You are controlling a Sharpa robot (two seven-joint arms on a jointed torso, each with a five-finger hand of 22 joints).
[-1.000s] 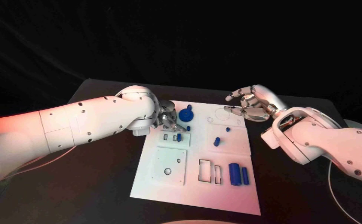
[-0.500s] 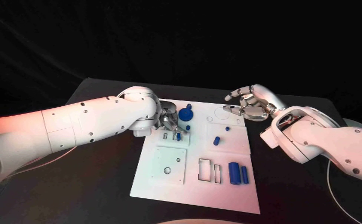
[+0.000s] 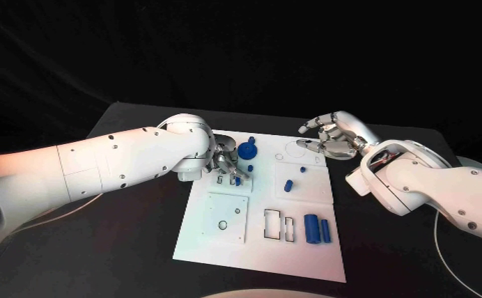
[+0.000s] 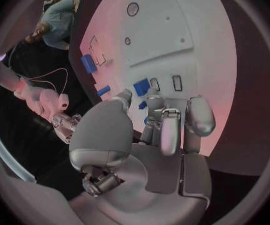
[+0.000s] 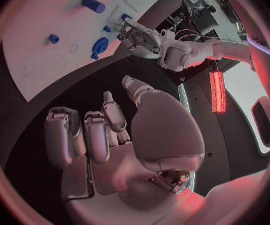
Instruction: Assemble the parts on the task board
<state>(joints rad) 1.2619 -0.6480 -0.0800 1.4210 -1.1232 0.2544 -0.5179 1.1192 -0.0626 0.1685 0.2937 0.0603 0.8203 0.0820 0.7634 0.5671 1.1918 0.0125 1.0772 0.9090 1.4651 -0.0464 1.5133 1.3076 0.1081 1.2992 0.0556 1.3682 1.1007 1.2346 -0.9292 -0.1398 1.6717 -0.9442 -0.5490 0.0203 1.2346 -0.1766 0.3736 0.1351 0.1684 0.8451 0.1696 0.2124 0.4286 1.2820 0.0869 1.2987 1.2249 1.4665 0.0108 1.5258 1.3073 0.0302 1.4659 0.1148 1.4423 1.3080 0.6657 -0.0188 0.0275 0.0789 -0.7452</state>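
On the task board (image 3: pixel 263 242), near its far left corner, a small blue part (image 3: pixel 237 180) sits at a slot under the left hand (image 3: pixel 225 163), whose fingers close around it. Judged from this, seating it calls for a straight, gentle press, keeping the part upright. The right hand (image 3: pixel 332 139) hovers off the board's far right edge, fingers loosely apart, holding nothing

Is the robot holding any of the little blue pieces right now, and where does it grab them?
The right hand holds nothing. The left hand has its fingertips down at a small blue part on the task board, but a hold cannot be told.
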